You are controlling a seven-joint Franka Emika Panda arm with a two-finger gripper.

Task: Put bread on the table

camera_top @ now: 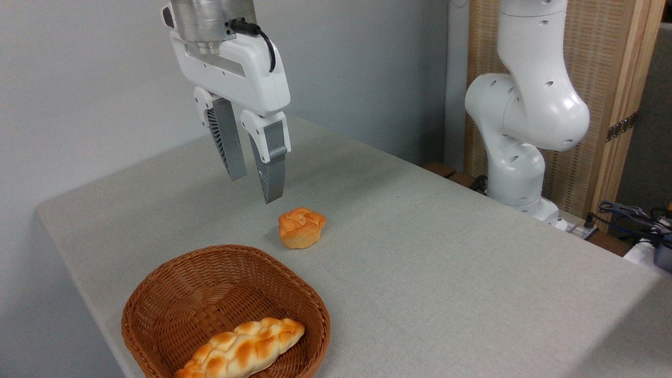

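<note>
my two-finger gripper (255, 185) hangs in the air above the large rectangular table covered in light grey-beige cloth (430, 252), fingers pointing down. the two ribbed grey fingers (229, 142) stand wide apart, with nothing between them. i am holding nothing.

the long braided loaf of bread, pale golden with browner patches (241, 348), lies inside the brown oval wicker basket (173, 294), along the basket's near side, its far end resting up against the right part of the rim. the basket sits on the table near the front left corner. the loaf is well apart from my fingers, lower in the picture.

a small round orange bun (300, 228) sits on the cloth just beyond the basket, below and slightly right of my fingertips, not touching them.

my white arm's base (517, 173) stands at the table's far right edge.
</note>
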